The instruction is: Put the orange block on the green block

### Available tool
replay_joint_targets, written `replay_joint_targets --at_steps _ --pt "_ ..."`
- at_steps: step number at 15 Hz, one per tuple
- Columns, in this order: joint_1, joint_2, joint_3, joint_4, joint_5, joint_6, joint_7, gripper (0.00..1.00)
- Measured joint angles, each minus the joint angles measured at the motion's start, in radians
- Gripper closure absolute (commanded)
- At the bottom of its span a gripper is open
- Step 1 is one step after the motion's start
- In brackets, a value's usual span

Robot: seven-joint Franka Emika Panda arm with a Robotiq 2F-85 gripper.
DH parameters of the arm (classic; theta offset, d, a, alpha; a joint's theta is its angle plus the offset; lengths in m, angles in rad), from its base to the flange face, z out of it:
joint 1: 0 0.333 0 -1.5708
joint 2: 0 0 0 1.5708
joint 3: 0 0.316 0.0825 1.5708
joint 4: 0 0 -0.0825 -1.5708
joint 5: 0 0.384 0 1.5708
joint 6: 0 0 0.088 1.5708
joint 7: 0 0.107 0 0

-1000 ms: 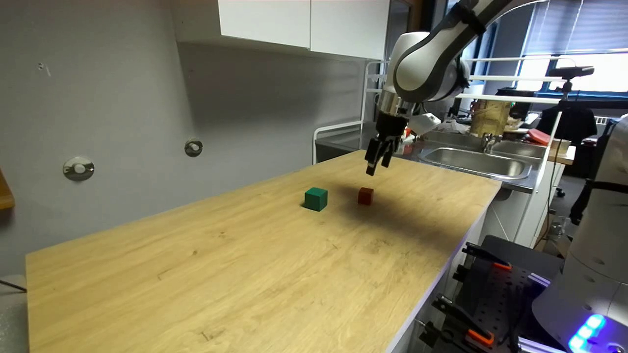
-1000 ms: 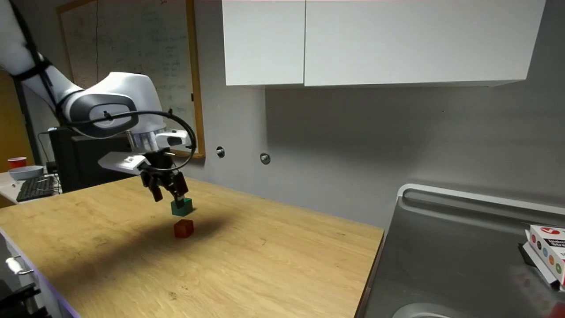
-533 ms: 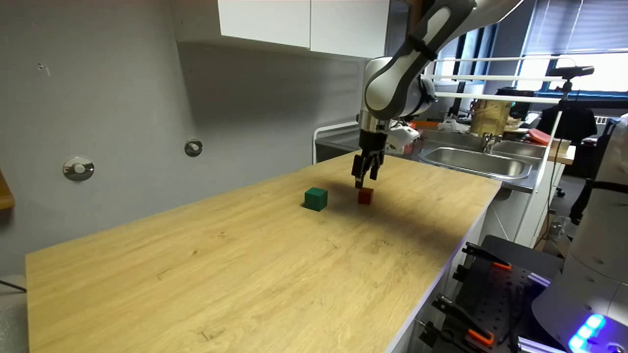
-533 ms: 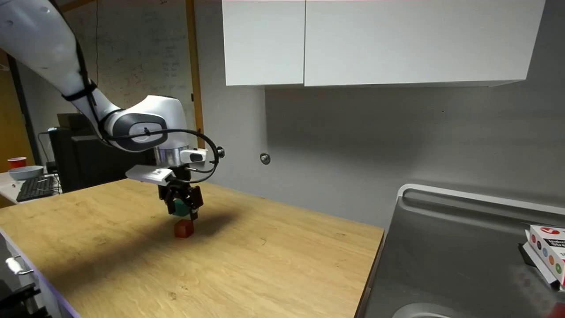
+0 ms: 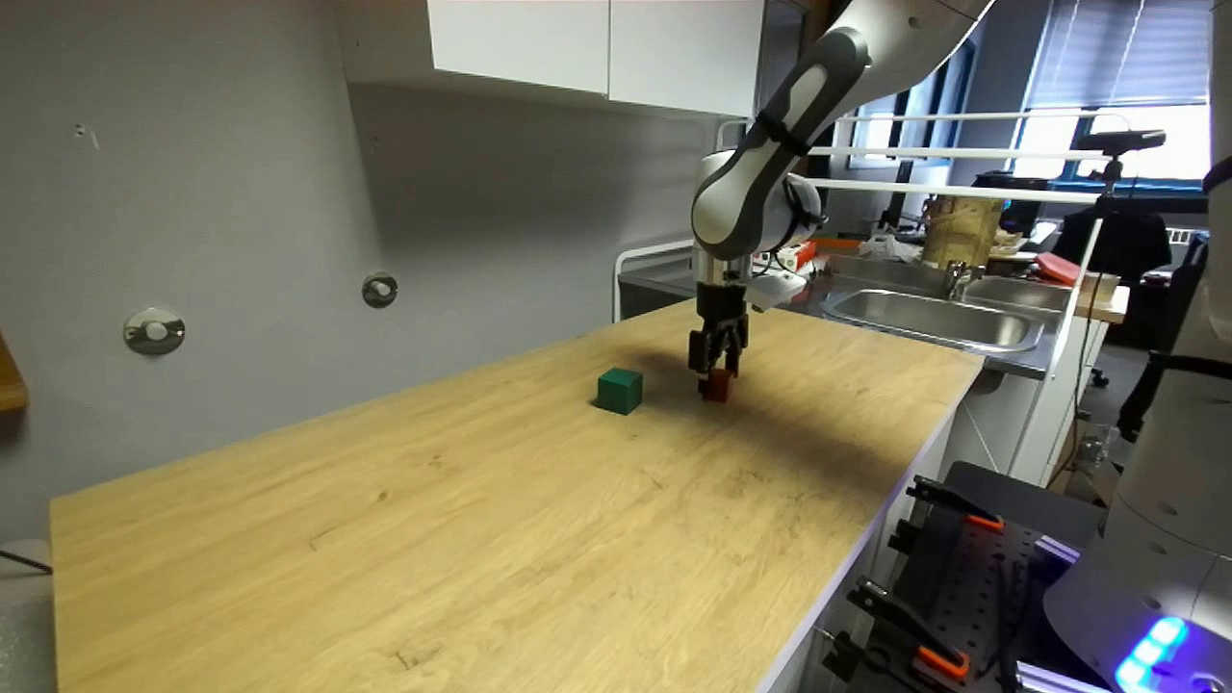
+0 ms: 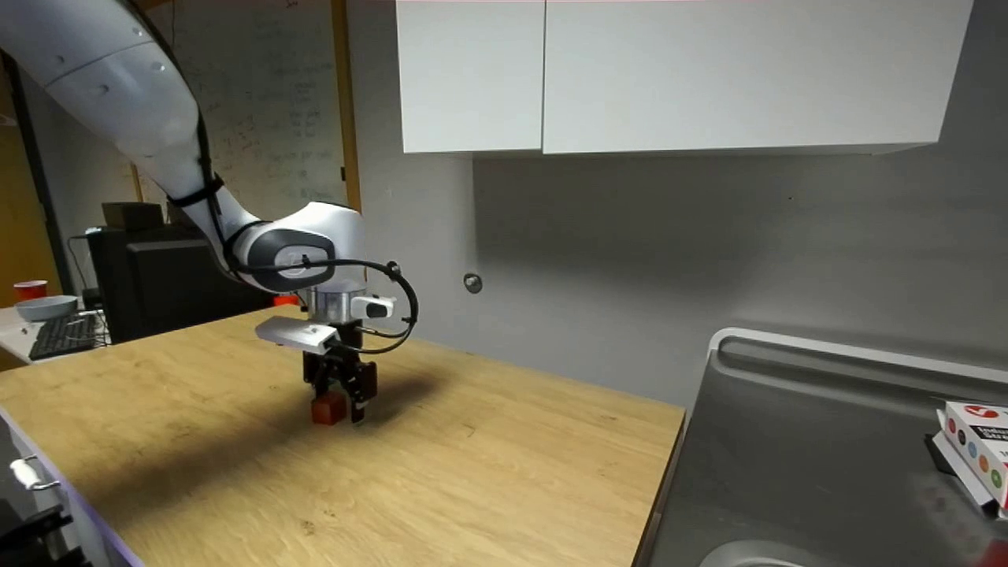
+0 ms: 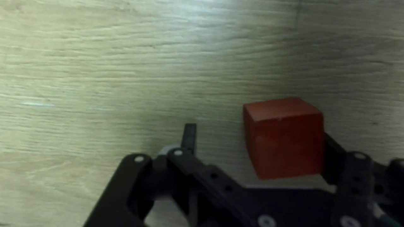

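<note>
Wrist view: see the orange block [image 7: 285, 145], deep red with one paler face and crisp edges, ungripped between widely parted jaws of the claw [image 7: 259, 137]

Claw [image 7: 260, 145] low and downward, fingers [image 7: 189, 137] well apart

Lab or office (whiteboard [image 6: 272, 110], keyboard [image 6: 63, 337], sink [image 5: 932, 319])

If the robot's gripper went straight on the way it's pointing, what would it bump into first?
Probably the wooden tabletop: the gripper points down at it, its open jaws on either side of the orange block. The jaws look close to it, though the exact gap is hard to judge.
</note>
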Motion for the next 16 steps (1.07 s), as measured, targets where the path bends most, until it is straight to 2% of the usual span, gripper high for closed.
replay_joint_targets --at_steps 5,6,11,16 --pt "-0.029 0.021 0.002 0.04 -0.001 -0.035 0.0 0.79" --pt "-0.03 0.022 0.002 0.046 -0.002 -0.039 0.0 0.82" --pt "-0.017 0.022 0.013 0.087 -0.026 -0.065 0.003 0.79" --pt "0.044 0.022 0.042 0.158 -0.09 -0.121 0.022 0.8"
